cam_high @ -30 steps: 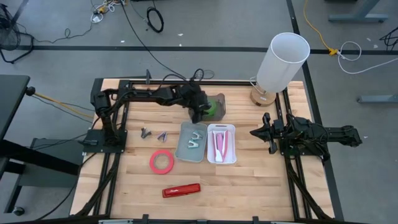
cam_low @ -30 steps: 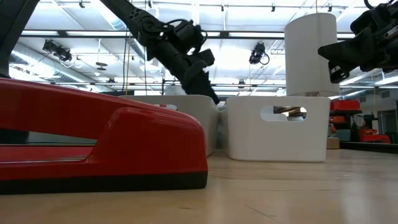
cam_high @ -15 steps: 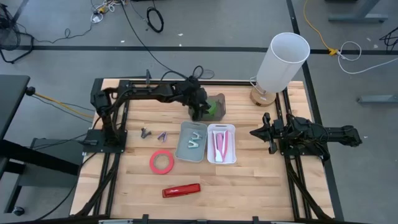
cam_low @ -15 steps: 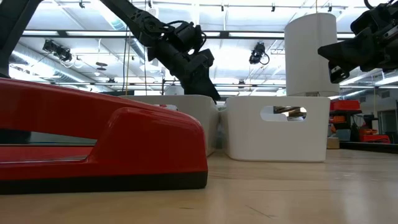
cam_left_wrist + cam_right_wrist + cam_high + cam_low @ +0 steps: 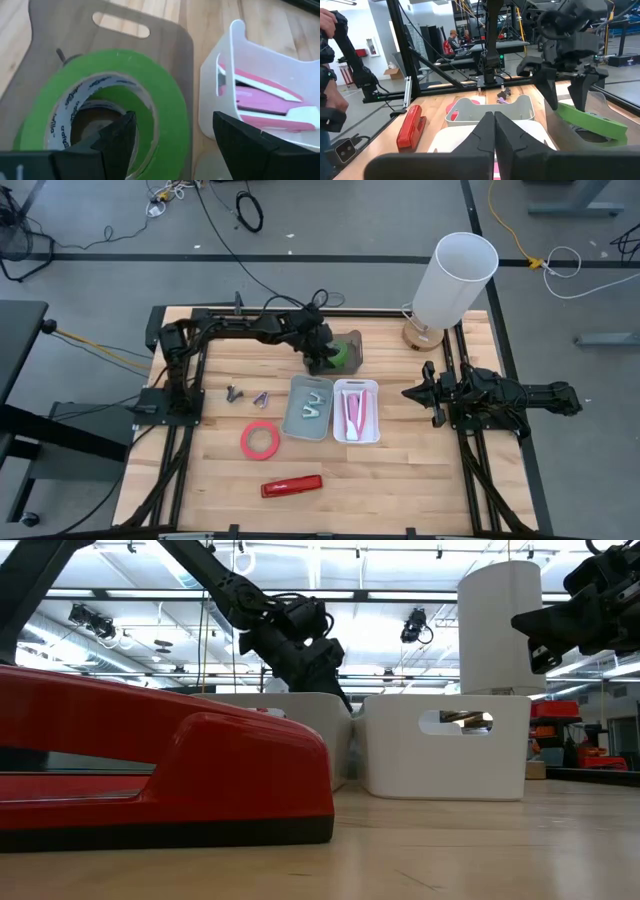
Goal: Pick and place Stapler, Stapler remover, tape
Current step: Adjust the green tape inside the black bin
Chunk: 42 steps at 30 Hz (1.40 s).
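The big green ring of tape (image 5: 107, 107) is lying in the grey-brown plastic bin (image 5: 60, 45). The left gripper (image 5: 172, 137) is hovering right over it, fingers spread wide, one finger in the hole. The right gripper (image 5: 412, 393), pinched together, is waiting well apart.

Two bins (image 5: 331, 409) side by side mid counter (image 5: 400, 470). Third bin just behind them, tape roll (image 5: 340, 356) in it. Second tape roll (image 5: 260, 439) left of bins. Stapler (image 5: 292, 485) near front edge. Lamp (image 5: 448, 280) at back right corner.
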Available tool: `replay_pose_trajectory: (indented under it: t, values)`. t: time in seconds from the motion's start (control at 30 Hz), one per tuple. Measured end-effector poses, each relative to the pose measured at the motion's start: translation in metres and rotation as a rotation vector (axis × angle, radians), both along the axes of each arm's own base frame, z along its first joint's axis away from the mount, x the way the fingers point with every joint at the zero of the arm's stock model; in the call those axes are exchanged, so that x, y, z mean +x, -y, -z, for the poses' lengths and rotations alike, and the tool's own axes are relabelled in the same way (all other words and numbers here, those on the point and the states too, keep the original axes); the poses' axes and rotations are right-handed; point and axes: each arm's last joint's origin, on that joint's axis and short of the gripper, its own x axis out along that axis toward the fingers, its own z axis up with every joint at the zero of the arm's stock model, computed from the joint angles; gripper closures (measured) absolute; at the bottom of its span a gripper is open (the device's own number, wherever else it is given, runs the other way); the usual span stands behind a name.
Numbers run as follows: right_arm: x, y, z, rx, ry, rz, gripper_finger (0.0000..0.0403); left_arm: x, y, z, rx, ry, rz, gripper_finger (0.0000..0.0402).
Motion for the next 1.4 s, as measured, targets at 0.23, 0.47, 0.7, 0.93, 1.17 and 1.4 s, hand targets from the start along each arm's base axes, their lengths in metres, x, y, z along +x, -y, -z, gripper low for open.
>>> replay_pose_trajectory:
  t: [0.23, 0.47, 0.7, 0.93, 1.17, 1.4]
  values:
    - [0.0, 0.0, 0.0, 0.0, 0.0, 0.0, 0.0399, 0.0005, 0.0001, 0.0021, -0.001, 0.0, 0.016, 0.014]
    - [0.0, 0.0, 0.0, 0.0, 0.0, 0.0, 0.0399, 0.0003, -0.0002, 0.0021, -0.006, 0.0, 0.013, 0.0186]
    - [0.0, 0.0, 0.0, 0.0, 0.0, 0.0, 0.0399, 0.0003, -0.0003, 0.0021, -0.001, 0.001, 0.016, 0.0224]
    - [0.0, 0.0, 0.0, 0.0, 0.0, 0.0, 0.0399, 0.0004, -0.0002, 0.0023, 0.002, 0.0, 0.015, 0.0262]
    - [0.0, 0.0, 0.0, 0.0, 0.0, 0.0, 0.0399, 0.0003, -0.0002, 0.0025, 0.004, -0.002, 0.016, 0.03]
    - [0.0, 0.0, 0.0, 0.0, 0.0, 0.0, 0.0399, 0.0003, -0.0005, 0.0026, 0.014, -0.006, 0.007, 0.0302]
